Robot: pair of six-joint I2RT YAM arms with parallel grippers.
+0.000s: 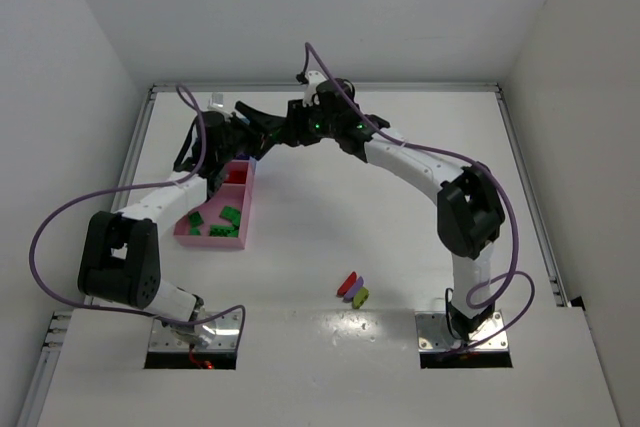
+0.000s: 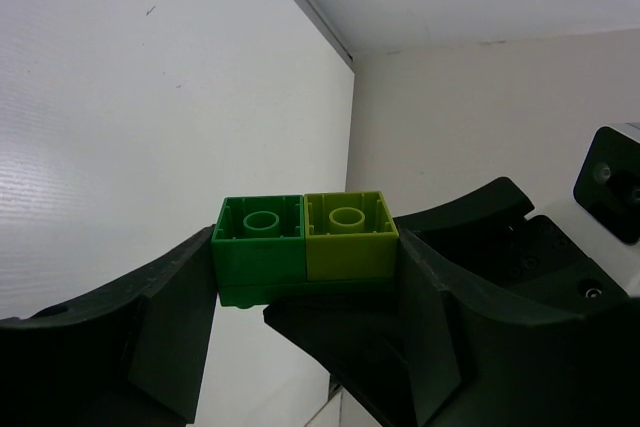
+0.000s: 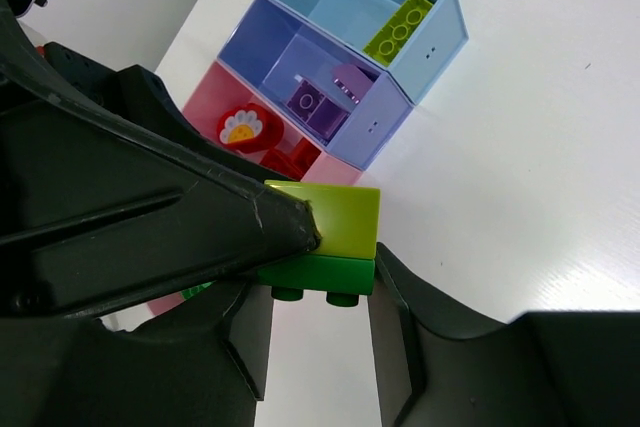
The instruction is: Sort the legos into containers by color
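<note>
Green and yellow-green plastic brick stack (image 2: 300,237) hangs aloft near the joined blue-and-pink trays (image 3: 385,112), clenched by left gripper (image 2: 305,247) and right gripper (image 3: 322,282). Step: separation. Next: pull colours apart squarely.

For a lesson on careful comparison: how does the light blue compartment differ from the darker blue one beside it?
The light blue compartment holds a long yellow-green brick; the darker blue compartment holds purple bricks. The light blue compartment ends the row; the darker blue compartment sits between it and the pink compartment. Both are open-topped, rectangular and joined.
</note>
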